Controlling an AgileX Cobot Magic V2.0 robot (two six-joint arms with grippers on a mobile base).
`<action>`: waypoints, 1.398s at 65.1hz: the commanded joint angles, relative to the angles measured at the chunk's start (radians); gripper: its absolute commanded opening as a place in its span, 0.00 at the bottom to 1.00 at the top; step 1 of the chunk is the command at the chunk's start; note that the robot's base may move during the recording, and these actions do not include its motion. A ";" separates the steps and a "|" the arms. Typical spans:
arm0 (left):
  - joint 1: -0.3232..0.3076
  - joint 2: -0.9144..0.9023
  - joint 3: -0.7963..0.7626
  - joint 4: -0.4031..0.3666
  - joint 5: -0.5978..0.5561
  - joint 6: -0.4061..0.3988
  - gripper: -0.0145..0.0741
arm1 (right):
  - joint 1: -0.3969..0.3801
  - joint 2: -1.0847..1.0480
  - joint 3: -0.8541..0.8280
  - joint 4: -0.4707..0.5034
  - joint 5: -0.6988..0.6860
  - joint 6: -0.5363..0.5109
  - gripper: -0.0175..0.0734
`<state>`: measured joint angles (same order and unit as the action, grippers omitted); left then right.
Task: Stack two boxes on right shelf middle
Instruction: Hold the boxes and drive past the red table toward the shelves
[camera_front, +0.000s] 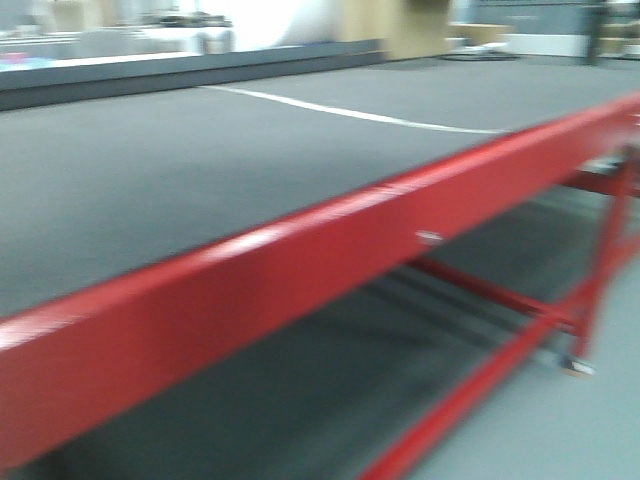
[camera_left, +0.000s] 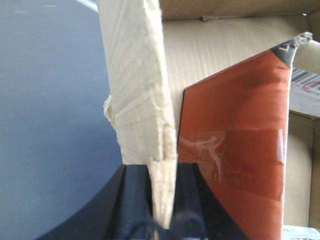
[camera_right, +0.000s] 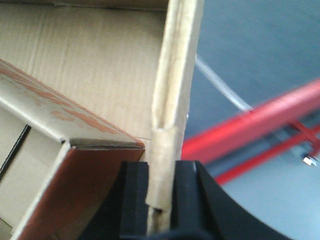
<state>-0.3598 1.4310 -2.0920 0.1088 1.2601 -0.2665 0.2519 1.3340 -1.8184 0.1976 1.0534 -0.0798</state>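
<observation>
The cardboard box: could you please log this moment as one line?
left jaws: shut on box wall | right jaws: shut on box wall | inside: orange carton | ahead: red-framed table

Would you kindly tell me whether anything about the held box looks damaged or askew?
The box wall is frayed and dented at its outer edge above the left fingers, and creased just above the right fingers. Inside, an orange carton lies tilted, one corner up.
</observation>
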 joint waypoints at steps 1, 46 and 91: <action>0.004 -0.013 -0.017 0.035 -0.039 -0.004 0.04 | -0.008 -0.013 -0.008 -0.042 -0.033 -0.012 0.02; 0.004 -0.013 -0.017 0.035 -0.043 -0.004 0.04 | -0.008 -0.013 -0.008 -0.042 -0.033 -0.012 0.02; 0.004 -0.013 -0.017 0.035 -0.047 -0.004 0.04 | -0.008 -0.013 -0.008 -0.042 -0.033 -0.012 0.02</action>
<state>-0.3598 1.4310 -2.0920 0.1088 1.2601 -0.2665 0.2519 1.3340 -1.8184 0.1976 1.0534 -0.0798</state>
